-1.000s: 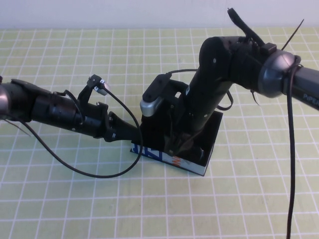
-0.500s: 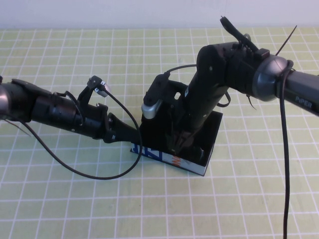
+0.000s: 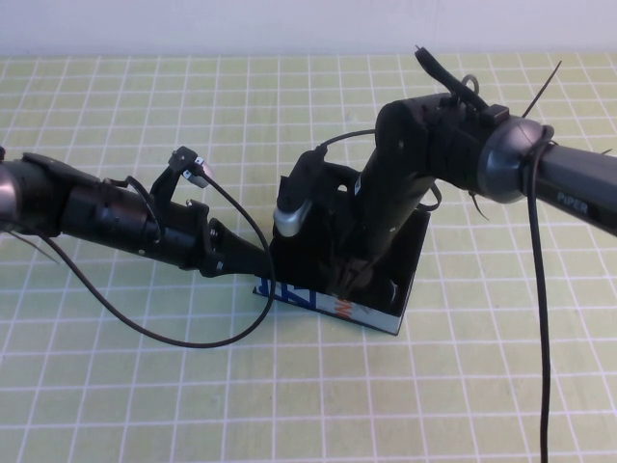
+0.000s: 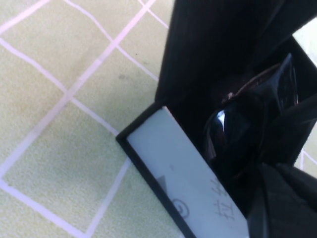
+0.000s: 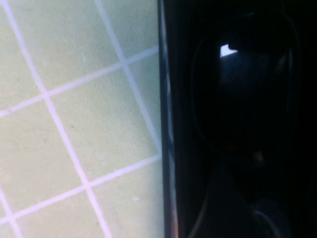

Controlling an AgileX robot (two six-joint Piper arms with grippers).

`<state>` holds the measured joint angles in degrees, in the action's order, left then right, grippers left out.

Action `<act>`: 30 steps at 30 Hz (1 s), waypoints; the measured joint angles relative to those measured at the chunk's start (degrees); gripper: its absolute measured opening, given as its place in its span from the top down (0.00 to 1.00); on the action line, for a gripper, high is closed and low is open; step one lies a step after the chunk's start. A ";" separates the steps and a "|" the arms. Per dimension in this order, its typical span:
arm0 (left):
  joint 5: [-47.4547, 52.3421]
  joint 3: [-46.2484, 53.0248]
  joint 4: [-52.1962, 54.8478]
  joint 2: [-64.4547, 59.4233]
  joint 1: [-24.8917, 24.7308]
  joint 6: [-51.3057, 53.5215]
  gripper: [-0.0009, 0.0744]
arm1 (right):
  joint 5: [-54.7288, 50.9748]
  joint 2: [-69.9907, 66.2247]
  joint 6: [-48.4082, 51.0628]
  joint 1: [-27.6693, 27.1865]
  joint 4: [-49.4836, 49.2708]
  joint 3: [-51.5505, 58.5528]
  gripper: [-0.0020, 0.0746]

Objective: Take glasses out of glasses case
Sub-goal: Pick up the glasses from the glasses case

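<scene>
High view shows the right pincer [image 3: 349, 280] reaching down into the open glasses case [image 3: 371, 316] directly over the glasses [image 4: 233, 134] lying lengthwise inside, its opening impossible to tell, while the left pincer [image 3: 258, 258] presses the case's left end, grip likewise unclear

Yellow-green gridded tabletop [image 3: 116, 386], pale wall [image 3: 193, 24] behind.

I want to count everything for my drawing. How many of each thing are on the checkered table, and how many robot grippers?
Glasses case: 1, open
Glasses: 1, inside the case
Grippers: 2, left gripper at the case's left end, right gripper reaching down into the case
Total: 4
</scene>
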<state>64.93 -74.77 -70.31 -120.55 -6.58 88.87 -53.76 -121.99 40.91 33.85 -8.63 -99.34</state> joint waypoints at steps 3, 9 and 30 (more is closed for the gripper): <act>0.00 0.00 0.00 0.00 0.00 0.00 0.99 | 0.00 -0.37 0.00 0.09 0.85 0.00 0.55; 0.00 0.00 0.00 0.00 0.00 0.00 0.99 | -0.10 -0.60 0.00 0.09 1.16 -0.10 0.55; 0.25 0.00 0.00 0.00 0.00 -1.14 0.99 | -3.77 -0.19 -1.86 0.33 1.25 -1.27 0.94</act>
<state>65.18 -74.77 -70.31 -120.55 -6.58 87.73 -57.54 -122.18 39.05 34.18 -7.39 -100.61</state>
